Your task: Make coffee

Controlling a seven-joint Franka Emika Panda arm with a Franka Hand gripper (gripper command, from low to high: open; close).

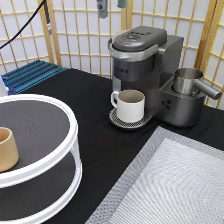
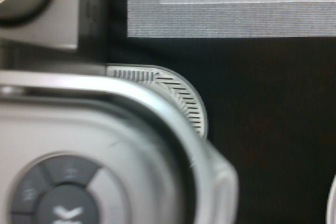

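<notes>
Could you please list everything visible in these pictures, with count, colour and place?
Coffee machine: one, dark grey with silver trim, lid closed, the exterior view's top centre; wrist view looks down on its lid.
Mug: one, white, handled, on the machine's drip tray.
Metal pitcher: one, silver, on the machine's side platform, right of the mug.
Tiered round shelf: one, white rim, dark surfaces, the exterior view's left.
Cup: one, tan, handleless, on the shelf's upper tier.
Mat: one, grey, bottom right.
Blue rack: one, left, behind the shelf.
Coffee pod: none visible.
Gripper: one, grey, top edge, above the machine.
</notes>
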